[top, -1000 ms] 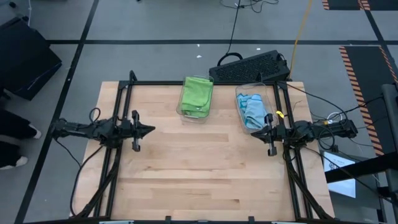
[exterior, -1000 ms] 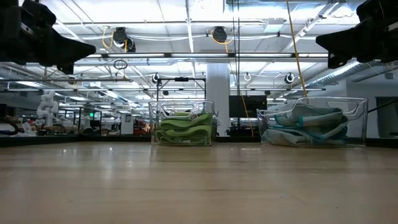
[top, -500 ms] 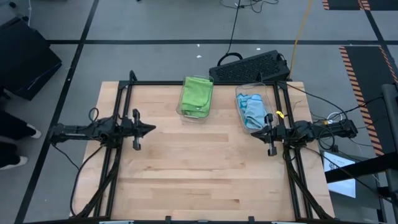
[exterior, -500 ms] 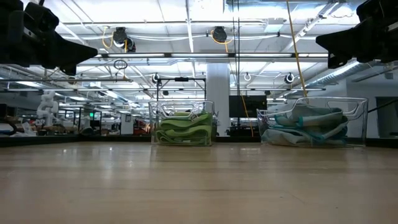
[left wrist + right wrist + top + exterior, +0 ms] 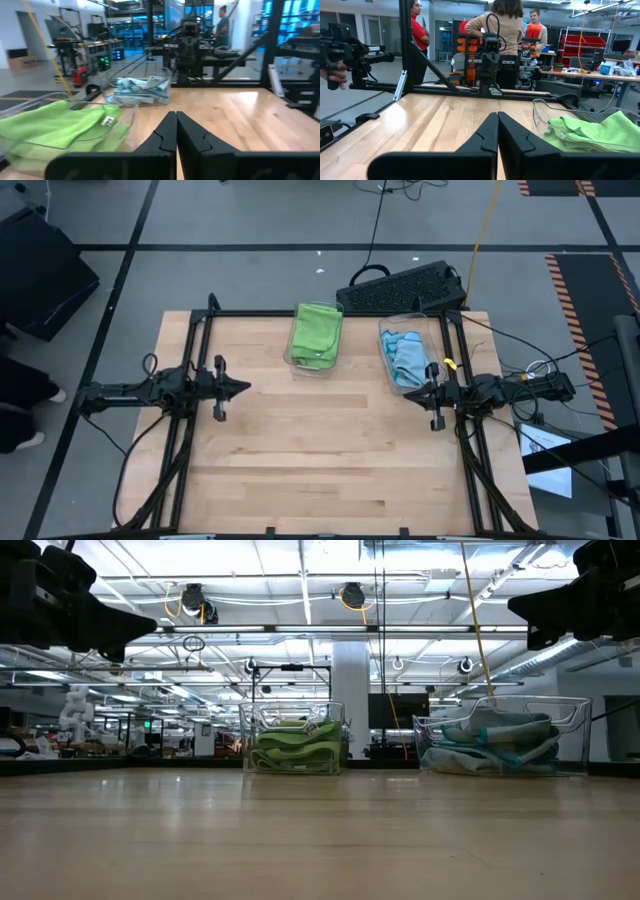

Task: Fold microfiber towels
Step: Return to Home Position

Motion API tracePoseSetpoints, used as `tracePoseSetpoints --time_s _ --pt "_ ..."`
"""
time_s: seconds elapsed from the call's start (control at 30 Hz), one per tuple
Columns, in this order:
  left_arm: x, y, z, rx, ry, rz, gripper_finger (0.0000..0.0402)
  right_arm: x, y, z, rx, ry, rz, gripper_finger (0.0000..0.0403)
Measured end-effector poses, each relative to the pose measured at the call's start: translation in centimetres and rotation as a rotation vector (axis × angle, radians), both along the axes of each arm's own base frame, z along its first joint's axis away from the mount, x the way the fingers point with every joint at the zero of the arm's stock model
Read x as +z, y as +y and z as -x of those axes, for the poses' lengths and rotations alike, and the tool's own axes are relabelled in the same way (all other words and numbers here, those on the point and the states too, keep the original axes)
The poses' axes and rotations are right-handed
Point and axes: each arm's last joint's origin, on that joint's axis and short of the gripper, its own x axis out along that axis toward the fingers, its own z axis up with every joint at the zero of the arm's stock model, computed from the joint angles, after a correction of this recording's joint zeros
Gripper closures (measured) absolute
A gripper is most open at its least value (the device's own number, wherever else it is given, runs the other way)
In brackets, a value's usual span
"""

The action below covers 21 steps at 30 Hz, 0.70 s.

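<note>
From above: green towels (image 5: pixel 316 330) folded flat in a clear bin (image 5: pixel 312 371); blue towels (image 5: pixel 406 356) rumpled in a second bin (image 5: pixel 383 345). Table level: green layers stacked neatly. Wrist views: left gripper (image 5: pixel 176 116) and right gripper (image 5: pixel 498 115), at opposite edges of the table (image 5: pixel 320 460), pinched together, empty.

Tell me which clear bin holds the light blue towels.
The right-hand clear bin, beside the right gripper: it holds light blue towels. The left-hand clear bin holds lime green towels.
</note>
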Motion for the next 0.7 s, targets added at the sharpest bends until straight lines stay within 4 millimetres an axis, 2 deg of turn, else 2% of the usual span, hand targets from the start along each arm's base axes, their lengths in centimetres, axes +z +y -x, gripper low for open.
tracePoseSetpoints --time_s 0.7 --pt "0.03 -0.05 -0.01 -0.017 -0.007 0.020 0.0396 0.00 0.00 0.00 0.000 0.000 0.000 0.0403"
